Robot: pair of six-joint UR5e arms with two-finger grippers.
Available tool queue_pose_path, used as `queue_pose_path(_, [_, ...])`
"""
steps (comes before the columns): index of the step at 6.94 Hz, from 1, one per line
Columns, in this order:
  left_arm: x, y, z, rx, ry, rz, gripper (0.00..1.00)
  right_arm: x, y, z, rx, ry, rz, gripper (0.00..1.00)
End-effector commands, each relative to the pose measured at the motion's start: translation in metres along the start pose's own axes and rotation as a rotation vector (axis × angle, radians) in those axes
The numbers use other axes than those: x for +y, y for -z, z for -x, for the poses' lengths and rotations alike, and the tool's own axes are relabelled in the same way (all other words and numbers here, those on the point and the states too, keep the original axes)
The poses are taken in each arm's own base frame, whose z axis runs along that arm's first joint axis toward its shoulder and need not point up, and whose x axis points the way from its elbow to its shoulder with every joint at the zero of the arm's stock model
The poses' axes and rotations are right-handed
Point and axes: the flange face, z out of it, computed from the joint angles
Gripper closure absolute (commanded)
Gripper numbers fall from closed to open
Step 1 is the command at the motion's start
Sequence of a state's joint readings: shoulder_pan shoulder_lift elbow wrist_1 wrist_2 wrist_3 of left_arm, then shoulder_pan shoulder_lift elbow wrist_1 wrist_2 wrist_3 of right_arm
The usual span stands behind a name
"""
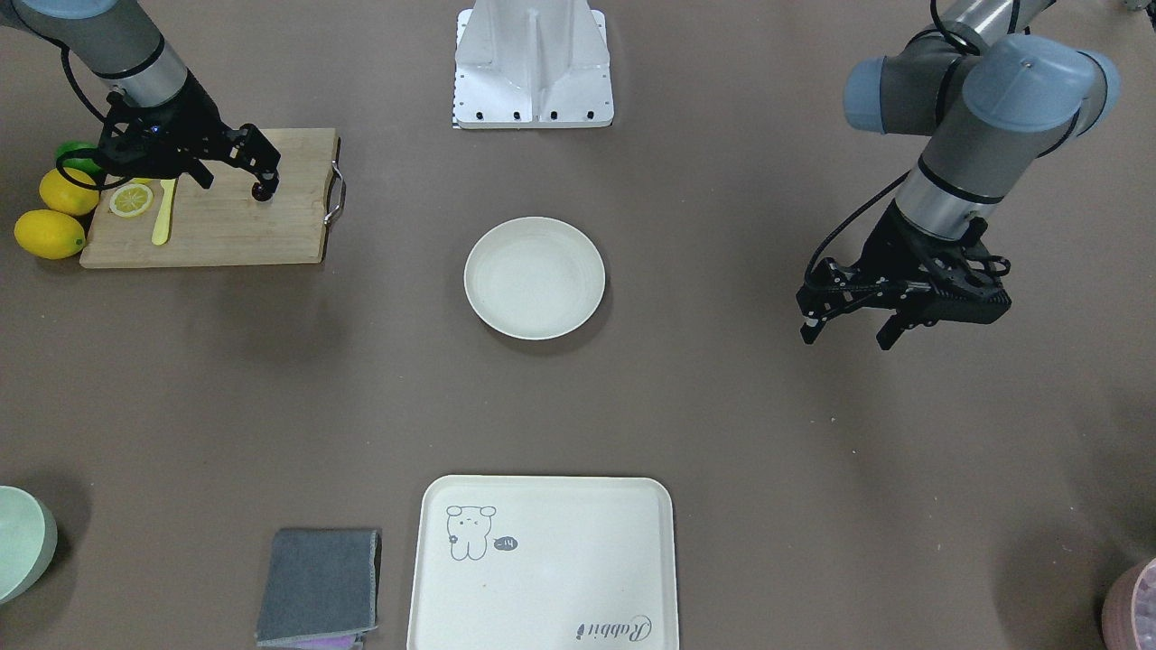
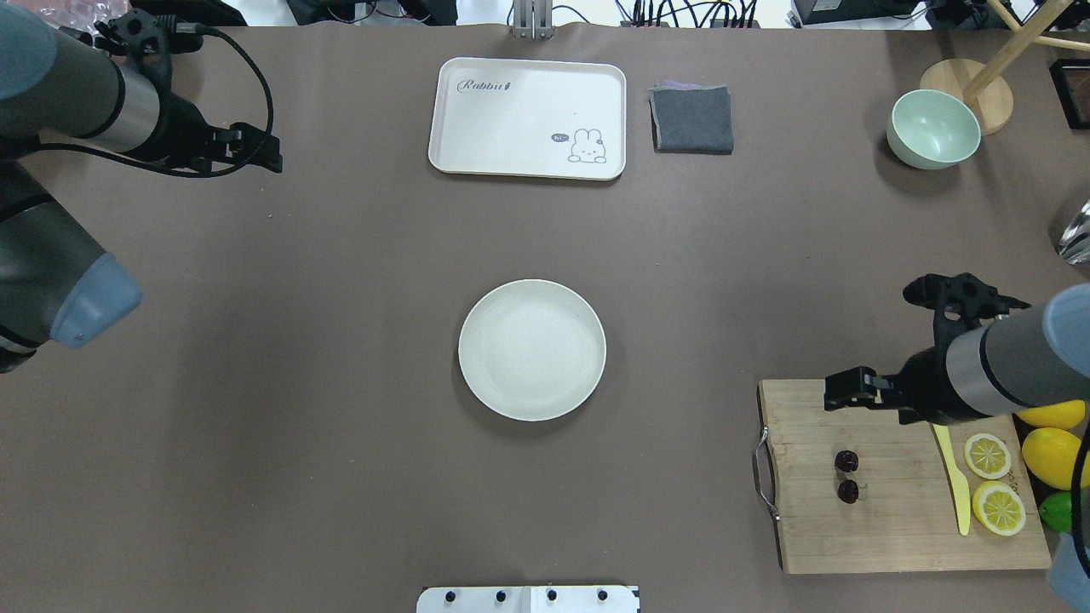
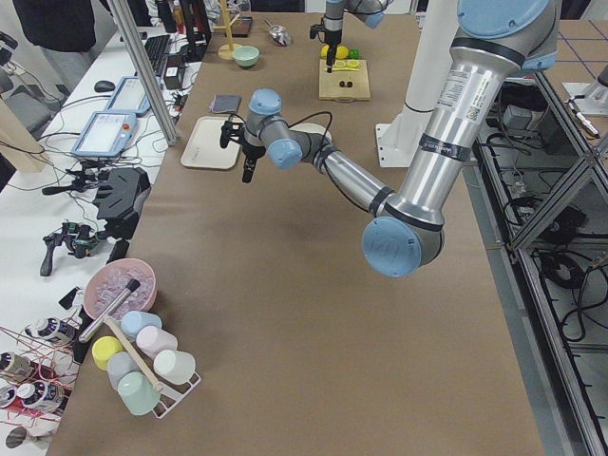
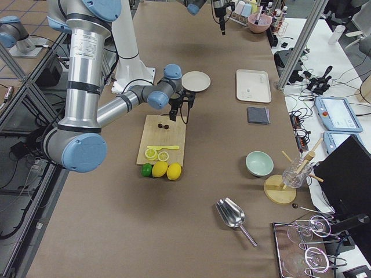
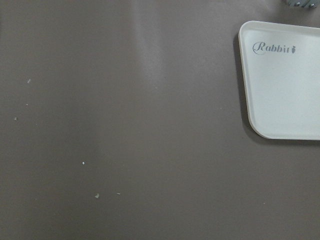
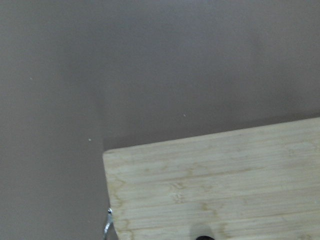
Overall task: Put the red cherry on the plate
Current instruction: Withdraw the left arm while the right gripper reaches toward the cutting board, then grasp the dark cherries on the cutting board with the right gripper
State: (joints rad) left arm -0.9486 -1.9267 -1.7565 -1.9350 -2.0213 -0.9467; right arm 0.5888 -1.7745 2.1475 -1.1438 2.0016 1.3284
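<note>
The red cherry, two tiny dark fruits, lies on the bamboo cutting board. A sliver of the cherry shows at the bottom edge of the right wrist view. My right gripper hangs open over the board's far edge, raised and a little beyond the cherry, holding nothing. In the front view its fingertip partly covers the cherry. The plate sits empty at the table's middle. My left gripper is open and empty, far off on the other side.
Lemon slices, a yellow knife, whole lemons and a lime crowd the board's right end. A bear tray, grey cloth and green bowl line the far side. The robot base stands near.
</note>
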Motion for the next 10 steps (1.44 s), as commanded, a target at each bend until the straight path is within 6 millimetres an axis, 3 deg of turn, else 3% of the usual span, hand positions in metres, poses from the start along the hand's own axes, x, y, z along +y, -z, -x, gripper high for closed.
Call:
queue_pose_path(1, [0.013, -0.009, 0.028, -0.001, -0.021, -0.001, 0.02, 0.030, -0.031, -0.035, 0.028, 0.051, 0.009, 0.00])
queue_pose_path(2, [0.016, -0.009, 0.031, 0.016, -0.034, -0.010, 0.02, 0.038, -0.044, -0.035, 0.046, 0.069, 0.013, 0.00])
queue_pose_path(6, [0.017, -0.009, 0.030, 0.019, -0.037, -0.011, 0.02, 0.060, -0.055, -0.025, 0.046, 0.106, 0.054, 0.06])
queue_pose_path(7, [0.017, -0.009, 0.030, 0.020, -0.038, -0.011, 0.02, 0.062, -0.056, -0.024, 0.048, 0.109, 0.059, 0.27])
queue_pose_path(8, [0.017, -0.009, 0.030, 0.020, -0.038, -0.011, 0.02, 0.063, -0.055, -0.023, 0.049, 0.111, 0.061, 0.80])
queue_pose_path(9, [0.018, -0.009, 0.032, 0.019, -0.037, -0.011, 0.02, 0.063, -0.053, -0.022, 0.044, 0.111, 0.060, 1.00])
queue_pose_path(10, [0.018, -0.009, 0.032, 0.019, -0.037, -0.011, 0.02, 0.061, -0.051, -0.022, 0.043, 0.107, 0.051, 1.00])
